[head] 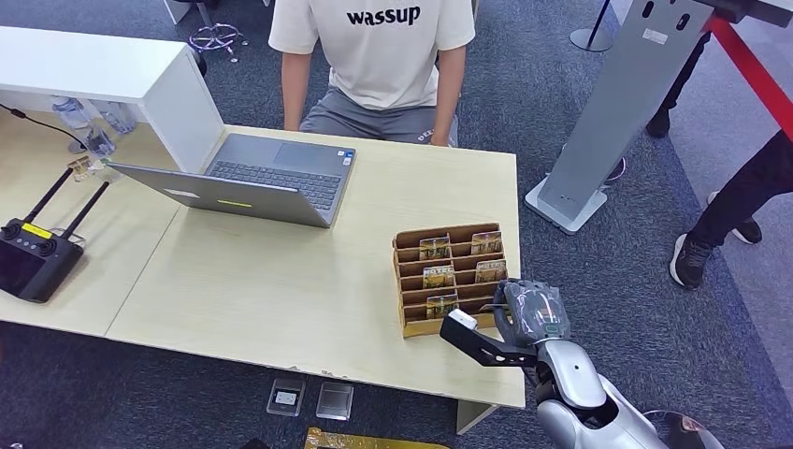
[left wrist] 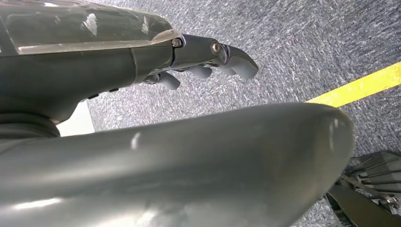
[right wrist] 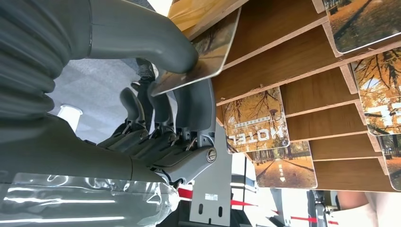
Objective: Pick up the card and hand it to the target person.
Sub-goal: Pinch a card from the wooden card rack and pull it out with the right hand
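Note:
A wooden card holder (head: 449,276) stands on the table's front right part, with several autumn-photo cards in its tiered slots. My right hand (head: 528,313) is at the holder's front right corner. In the right wrist view my right hand (right wrist: 156,94) pinches the edge of one card (right wrist: 208,47) between its thumb and fingers, right against the holder's wooden tiers (right wrist: 293,61); more cards (right wrist: 257,120) sit in the slots beyond. A person in a white T-shirt (head: 374,47) sits behind the table. My left hand (left wrist: 208,59) hangs over grey carpet, its fingers loosely apart, holding nothing.
An open grey laptop (head: 252,178) sits mid-table before the seated person. A black remote controller (head: 33,257) lies far left, beside a white box (head: 112,79). A grey kiosk stand (head: 617,112), a red belt (head: 748,65) and another person's legs (head: 729,215) are to the right.

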